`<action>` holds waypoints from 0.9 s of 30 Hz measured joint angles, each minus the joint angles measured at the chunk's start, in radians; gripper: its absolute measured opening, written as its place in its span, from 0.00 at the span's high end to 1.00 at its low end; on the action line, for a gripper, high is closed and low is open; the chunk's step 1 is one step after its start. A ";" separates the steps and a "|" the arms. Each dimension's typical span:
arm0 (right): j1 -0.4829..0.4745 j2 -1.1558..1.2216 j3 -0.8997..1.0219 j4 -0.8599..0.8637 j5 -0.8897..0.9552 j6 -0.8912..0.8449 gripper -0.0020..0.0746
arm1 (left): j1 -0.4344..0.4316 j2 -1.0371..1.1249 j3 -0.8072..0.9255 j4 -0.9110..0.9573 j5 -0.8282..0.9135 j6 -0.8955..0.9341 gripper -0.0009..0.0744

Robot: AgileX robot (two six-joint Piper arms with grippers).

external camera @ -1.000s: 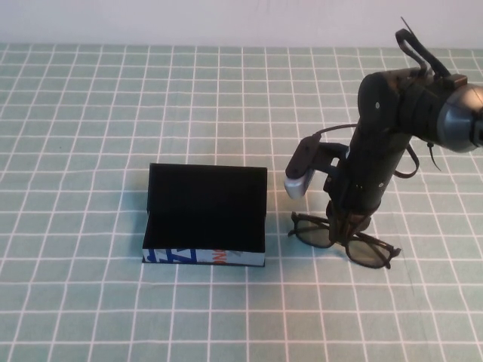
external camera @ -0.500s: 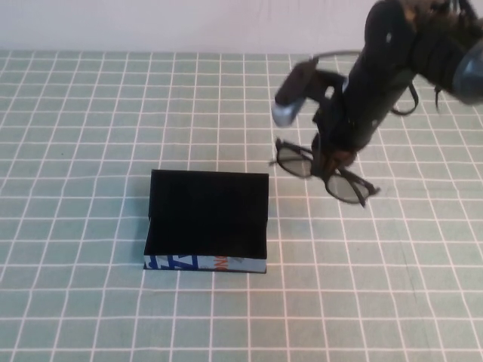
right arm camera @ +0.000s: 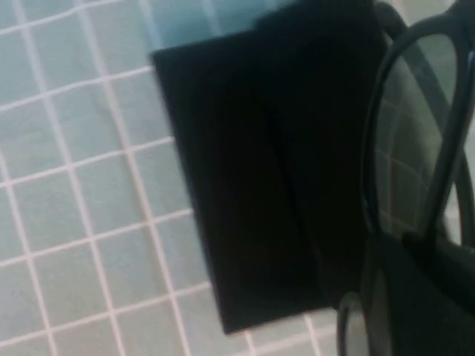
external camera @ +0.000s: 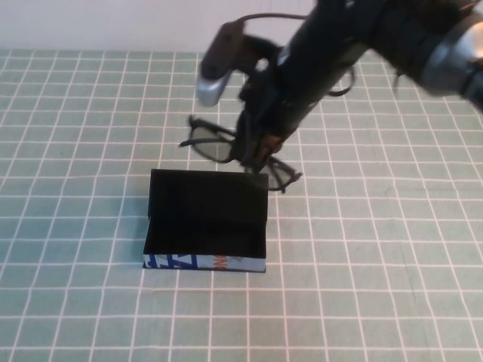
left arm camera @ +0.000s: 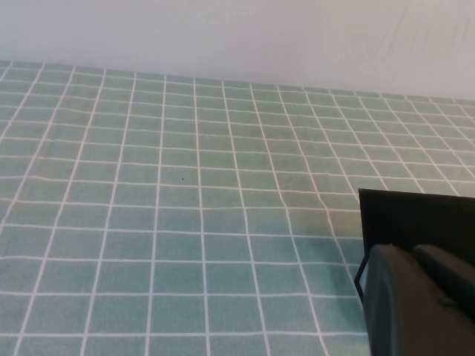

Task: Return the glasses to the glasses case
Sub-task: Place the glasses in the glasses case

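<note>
The glasses case (external camera: pixel 206 219) stands open in the middle of the green checked cloth, lid up at the back, light blue printed side at the front. My right gripper (external camera: pixel 253 154) is shut on the bridge of the black glasses (external camera: pixel 213 143) and holds them in the air just behind the case's back right corner. In the right wrist view the glasses (right arm camera: pixel 415 170) hang beside the dark case (right arm camera: pixel 274 170). My left gripper (left arm camera: pixel 419 300) is outside the high view; its wrist view shows its dark fingers close up with a corner of the case (left arm camera: pixel 415 215) behind.
The green checked cloth (external camera: pixel 90 113) covers the whole table. A white wall (external camera: pixel 113 23) runs along the far edge. The right wrist camera housing (external camera: pixel 215 64) juts out above the glasses.
My right gripper has lifted the glasses off the cloth at the right of the case and carried them up and to the left, to just behind the case's back edge.
</note>
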 joint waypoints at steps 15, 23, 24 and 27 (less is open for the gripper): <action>0.111 0.144 -0.041 -0.055 0.003 -0.119 0.96 | 0.000 0.000 0.000 0.000 0.024 0.000 0.99; 0.111 0.186 -0.043 -0.010 0.003 -0.176 0.96 | 0.000 0.000 0.000 0.000 0.031 0.000 0.99; 0.112 0.190 -0.043 0.002 0.003 -0.186 0.96 | 0.000 0.000 0.000 0.000 0.031 0.000 0.99; 0.114 0.199 -0.043 0.011 0.003 -0.197 0.96 | 0.000 0.000 0.000 0.000 0.032 0.000 0.99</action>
